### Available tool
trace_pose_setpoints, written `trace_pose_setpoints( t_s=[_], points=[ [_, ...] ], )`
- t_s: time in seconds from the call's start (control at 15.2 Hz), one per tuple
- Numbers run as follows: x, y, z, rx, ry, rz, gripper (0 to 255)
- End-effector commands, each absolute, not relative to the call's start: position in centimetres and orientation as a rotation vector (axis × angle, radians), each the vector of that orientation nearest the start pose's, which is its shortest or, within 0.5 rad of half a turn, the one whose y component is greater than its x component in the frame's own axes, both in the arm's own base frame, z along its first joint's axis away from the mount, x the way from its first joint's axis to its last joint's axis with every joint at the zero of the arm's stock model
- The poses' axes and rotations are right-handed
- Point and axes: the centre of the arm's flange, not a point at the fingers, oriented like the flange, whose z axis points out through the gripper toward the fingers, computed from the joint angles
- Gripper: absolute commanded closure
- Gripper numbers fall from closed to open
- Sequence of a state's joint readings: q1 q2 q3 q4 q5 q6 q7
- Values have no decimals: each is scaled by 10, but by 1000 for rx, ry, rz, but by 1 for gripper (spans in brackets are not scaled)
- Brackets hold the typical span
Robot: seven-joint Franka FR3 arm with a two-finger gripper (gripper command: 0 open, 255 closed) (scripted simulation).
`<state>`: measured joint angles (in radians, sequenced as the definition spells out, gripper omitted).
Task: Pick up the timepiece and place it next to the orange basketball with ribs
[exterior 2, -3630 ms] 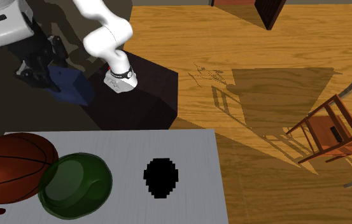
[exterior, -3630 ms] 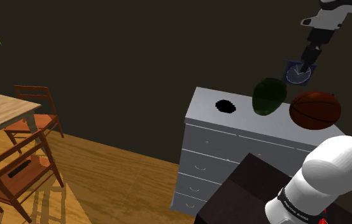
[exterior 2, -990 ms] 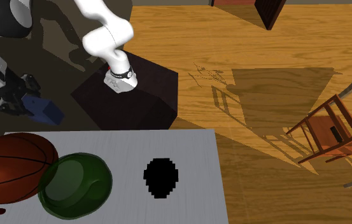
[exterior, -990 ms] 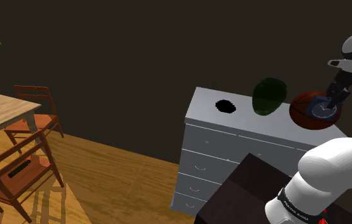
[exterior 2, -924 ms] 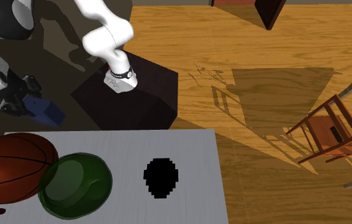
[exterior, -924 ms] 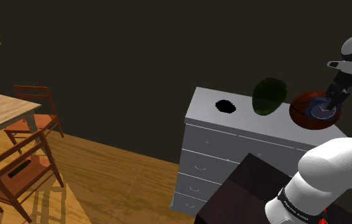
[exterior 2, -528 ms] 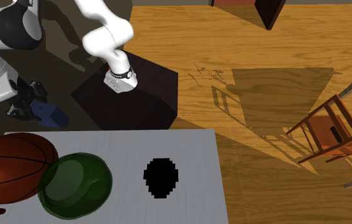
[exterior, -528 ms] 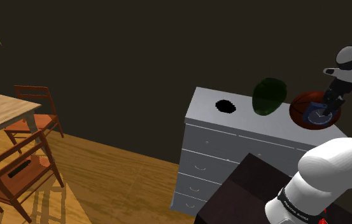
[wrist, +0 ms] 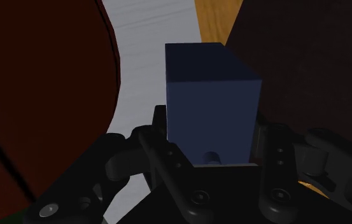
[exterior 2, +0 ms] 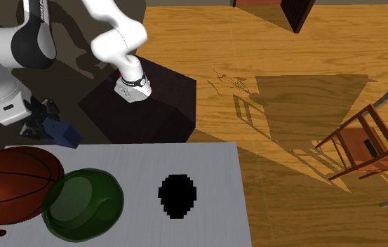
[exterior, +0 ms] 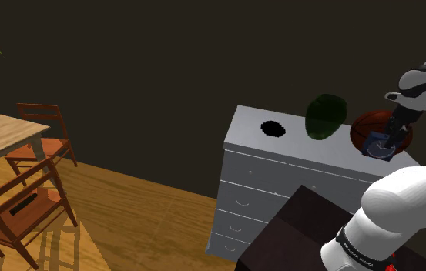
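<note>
Blue clock (wrist: 212,95) clasped in gripper (wrist: 209,137), beside basketball (exterior 2: 13,184).

Dim shoulder view, dark wall (exterior: 149,61), brighter wood floor (exterior 2: 304,42) with crisp chair (exterior 2: 363,146) shadows (second exterior view), edges sharp

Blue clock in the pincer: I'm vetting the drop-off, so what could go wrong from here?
The blue clock, clasped in the pincer, seems to hang over the edge of the dresser top near the dark stand; released here it might tip off. The basketball sits close beside it; a nudge while lowering could set it rolling.
</note>
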<state>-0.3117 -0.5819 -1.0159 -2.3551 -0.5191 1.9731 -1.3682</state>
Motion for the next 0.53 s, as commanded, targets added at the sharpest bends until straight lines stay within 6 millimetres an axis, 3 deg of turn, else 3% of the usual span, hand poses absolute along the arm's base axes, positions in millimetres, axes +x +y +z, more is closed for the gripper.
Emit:
trace_pose_setpoints(
  t_s=[0.0,0.46],
  points=[
    [59,-447,422,-3099,-535,-20,255],
    [59,-447,385,-3099,-535,-20,255]
  ],
)
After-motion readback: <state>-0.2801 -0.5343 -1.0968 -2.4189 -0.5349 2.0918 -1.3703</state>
